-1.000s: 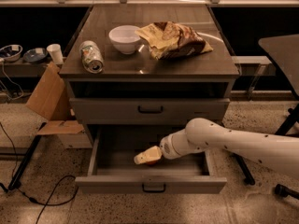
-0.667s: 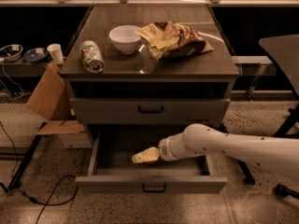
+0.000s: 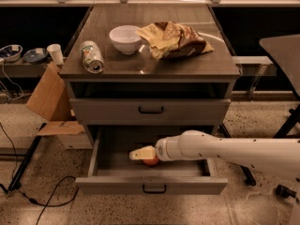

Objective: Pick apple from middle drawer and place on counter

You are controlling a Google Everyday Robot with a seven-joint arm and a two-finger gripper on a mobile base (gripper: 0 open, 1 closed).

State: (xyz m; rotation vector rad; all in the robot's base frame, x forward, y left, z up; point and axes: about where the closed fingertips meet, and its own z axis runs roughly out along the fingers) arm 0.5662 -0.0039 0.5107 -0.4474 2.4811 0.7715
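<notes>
The middle drawer (image 3: 108, 184) is pulled out, low on the grey cabinet. The apple (image 3: 151, 161), small and red-orange, lies on the drawer floor near the middle. My gripper (image 3: 141, 153) reaches into the drawer from the right on the white arm (image 3: 225, 150). Its pale tip points left and sits right over the apple, hiding most of it. Whether it touches the apple I cannot tell. The counter (image 3: 187, 64), the dark glossy cabinet top, is above.
On the counter are a white bowl (image 3: 125, 39), a can lying on its side (image 3: 92, 56) and a crumpled chip bag (image 3: 176, 40). A closed drawer front (image 3: 117, 111) sits above the open one. A cardboard box (image 3: 49, 97) and floor cables (image 3: 47, 196) are at left, a dark table (image 3: 281, 50) at right.
My gripper has moved a little to the left and slightly down inside the drawer. The apple now shows below it. Nothing on the counter has moved.
</notes>
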